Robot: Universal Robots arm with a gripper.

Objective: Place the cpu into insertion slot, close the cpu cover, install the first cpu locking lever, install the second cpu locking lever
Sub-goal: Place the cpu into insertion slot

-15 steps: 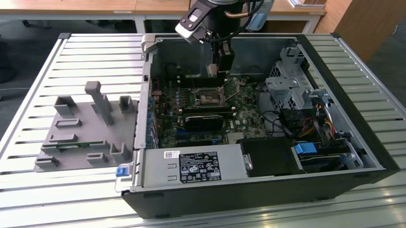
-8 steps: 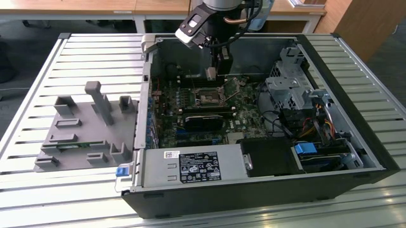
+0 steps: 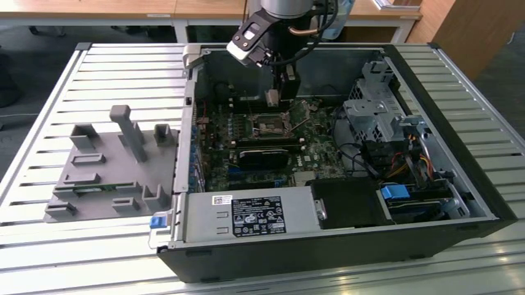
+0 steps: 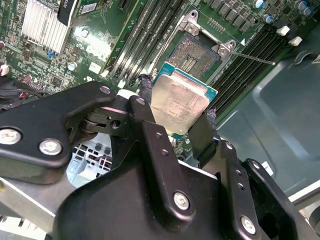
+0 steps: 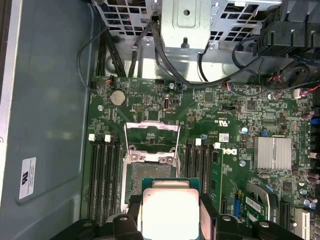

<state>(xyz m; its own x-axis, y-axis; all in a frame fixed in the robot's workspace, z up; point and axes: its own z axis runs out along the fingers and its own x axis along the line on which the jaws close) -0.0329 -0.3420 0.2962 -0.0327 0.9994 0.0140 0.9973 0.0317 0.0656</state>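
Observation:
My gripper (image 3: 279, 93) hangs inside the open computer case, shut on the cpu (image 4: 180, 102), a square chip with a silver-grey top and a green rim. One black finger (image 4: 146, 95) presses on each of two opposite edges. In the first wrist view the cpu (image 5: 170, 210) hovers just short of the open insertion slot (image 5: 152, 171), above the green board. The cpu cover (image 5: 151, 125) stands raised on the slot's far side, and the board shows through its window. A thin locking lever (image 4: 255, 59) sticks out beside the slot (image 4: 197, 52).
Memory slots (image 5: 102, 175) flank the socket on both sides. A metal drive cage (image 3: 373, 110) and cables sit at the exterior view's right, a power supply (image 3: 246, 215) at the case front. A grey fixture (image 3: 115, 166) lies on the slatted table at the exterior view's left.

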